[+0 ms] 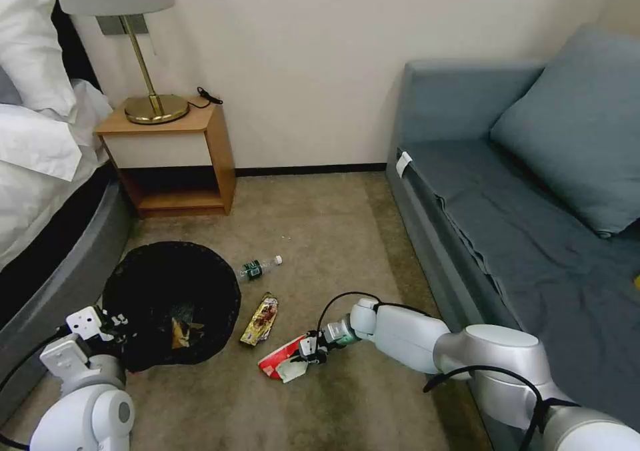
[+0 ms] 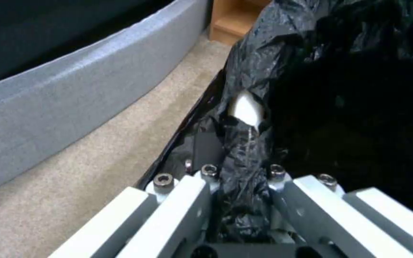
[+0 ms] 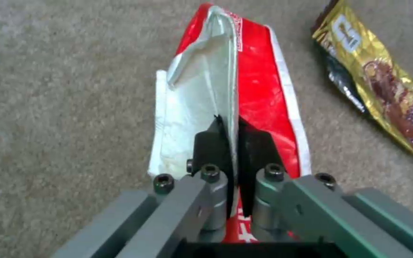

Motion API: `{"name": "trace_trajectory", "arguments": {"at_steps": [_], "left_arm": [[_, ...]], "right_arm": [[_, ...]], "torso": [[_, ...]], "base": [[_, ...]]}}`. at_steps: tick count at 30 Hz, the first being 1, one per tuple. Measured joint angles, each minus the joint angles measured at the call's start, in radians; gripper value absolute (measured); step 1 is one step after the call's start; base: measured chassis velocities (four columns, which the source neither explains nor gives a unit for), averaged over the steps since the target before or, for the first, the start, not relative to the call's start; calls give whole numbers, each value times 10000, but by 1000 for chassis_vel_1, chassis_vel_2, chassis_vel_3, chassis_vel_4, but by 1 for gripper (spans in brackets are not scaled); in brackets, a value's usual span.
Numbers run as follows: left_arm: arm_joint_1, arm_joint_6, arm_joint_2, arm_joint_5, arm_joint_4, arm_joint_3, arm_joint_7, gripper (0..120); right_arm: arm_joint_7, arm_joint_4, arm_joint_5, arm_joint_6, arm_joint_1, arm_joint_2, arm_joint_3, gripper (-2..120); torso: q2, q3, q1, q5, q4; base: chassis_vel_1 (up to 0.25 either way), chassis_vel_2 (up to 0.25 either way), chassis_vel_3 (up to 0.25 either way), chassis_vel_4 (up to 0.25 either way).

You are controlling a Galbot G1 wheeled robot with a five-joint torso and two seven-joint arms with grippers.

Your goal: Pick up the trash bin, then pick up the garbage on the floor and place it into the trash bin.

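Nearest to the robot, the left tool (image 1: 110,323) is clenched on the rim of the trash bin (image 1: 171,302), which it holds beside the bed (image 1: 40,171), probably so the open mouth waits close to the litter. The left wrist view gives what the head view cannot: the crinkly black bag (image 2: 245,157) is pinched between the jaws, and a white spot of the bin itself shows through it. A little farther, the right tool (image 1: 308,353) is closed on the red-and-white wrapper (image 1: 283,359) low at the carpet; the right wrist view shows the black pads (image 3: 211,145) squeezing its folded edge. Just beside it lies the gold snack wrapper (image 1: 261,319), then the small bottle (image 1: 259,267), both free on the floor near the bin. Some litter seems to lie inside the bin. Farthest stand the nightstand (image 1: 175,154) and the sofa (image 1: 527,191).
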Motion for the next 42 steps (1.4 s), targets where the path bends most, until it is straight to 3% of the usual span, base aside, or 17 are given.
{"name": "trace_trajectory", "arguments": {"at_steps": [7,11,13,14,15,19,24,30,33,35,39,42], "left_arm": [[-6,45,0,24,-14,-3,2,1],[-12,60,0,141,81,76,0,1],[-12,61,1,157,104,89,2,1],[-6,63,1,198,163,103,0,1],[-6,63,1,198,163,103,0,1],[-5,88,1,209,306,184,7,1],[-11,89,1,282,421,255,8,1],[-28,90,1,368,450,394,24,1],[-22,94,1,394,451,434,23,1],[-21,96,1,397,450,440,23,1],[-15,99,2,400,389,459,36,1],[1,102,1,402,320,430,30,1]], "right_arm": [[94,1396,789,-247,172,-753,235,2],[210,2722,1365,-346,237,-1887,1356,0],[223,2922,1399,-360,220,-2099,1585,0],[324,3609,1586,-517,131,-2896,2363,0],[324,3609,1586,-517,131,-2896,2363,0],[641,6034,2432,-966,-335,-4630,4073,0],[1449,8008,3412,-1161,-473,-5243,4825,0],[3114,9773,4561,-1822,-400,-4819,4778,0],[4108,10641,4864,-2291,-454,-4024,4323,0],[4319,10751,4881,-2425,-496,-3743,4142,0],[5370,10566,4761,-2775,-636,-2281,2984,0],[5794,10141,4569,-2875,-651,-1802,2338,0]], "torso": [[0,0,0,3,2],[0,0,0,4,4],[0,0,0,5,4],[0,0,0,1,0],[0,0,0,1,0],[0,0,0,0,-11],[1,-1,0,-2,0],[1,-1,0,-2,0],[2,-1,0,-4,4],[2,0,0,-5,2],[2,-1,-1,-1,6],[1,0,0,-2,6]], "base": [[0,0,0,0],[0,0,0,0],[0,0,0,0],[0,0,0,0],[0,0,0,0],[0,0,0,0],[0,0,0,0],[0,0,0,0],[0,0,0,0],[0,0,0,0],[0,0,0,0],[0,0,0,0]]}}
